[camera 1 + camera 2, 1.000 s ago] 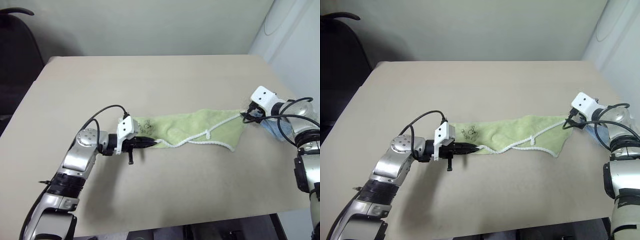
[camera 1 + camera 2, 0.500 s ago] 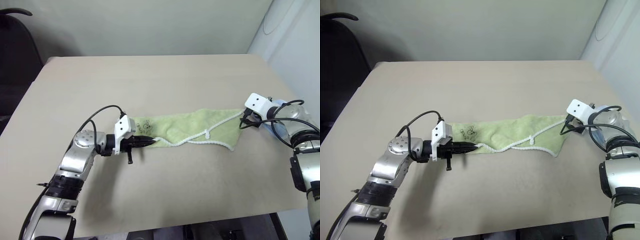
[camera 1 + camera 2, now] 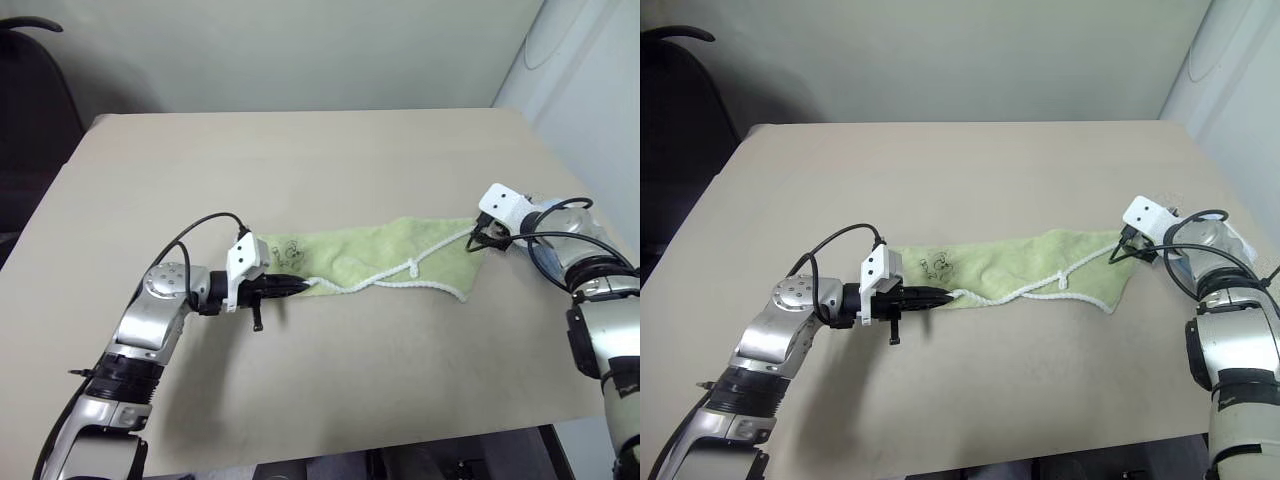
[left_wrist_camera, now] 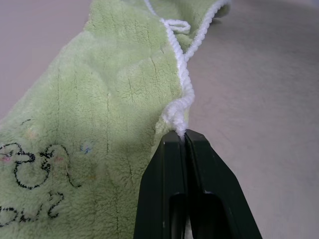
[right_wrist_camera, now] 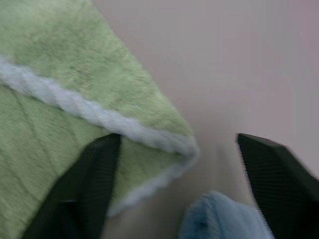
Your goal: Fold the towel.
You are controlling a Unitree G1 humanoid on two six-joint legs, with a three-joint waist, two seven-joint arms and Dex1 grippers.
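Pinching the white edging of the towel (image 3: pixel 385 256), the left gripper (image 4: pixel 185 142) has its two black fingers pressed together on the cord at the cloth's left end, just beside the dark embroidered figure (image 4: pixel 30 164). The towel lies stretched in a long, narrow band across the middle of the table (image 3: pixel 300 160), its white edging looping along the near side.

At the towel's far right corner, the right gripper (image 5: pixel 179 149) stands with its fingers (image 5: pixel 92 179) spread wide apart, one over the green cloth and the other over bare tabletop, so the stitched corner sits between them. The jaws are not clamped on anything; whether the finger over the cloth touches it cannot be told. A bit of pale blue cloth (image 5: pixel 219 219) lies just beside that corner, near the right gripper.
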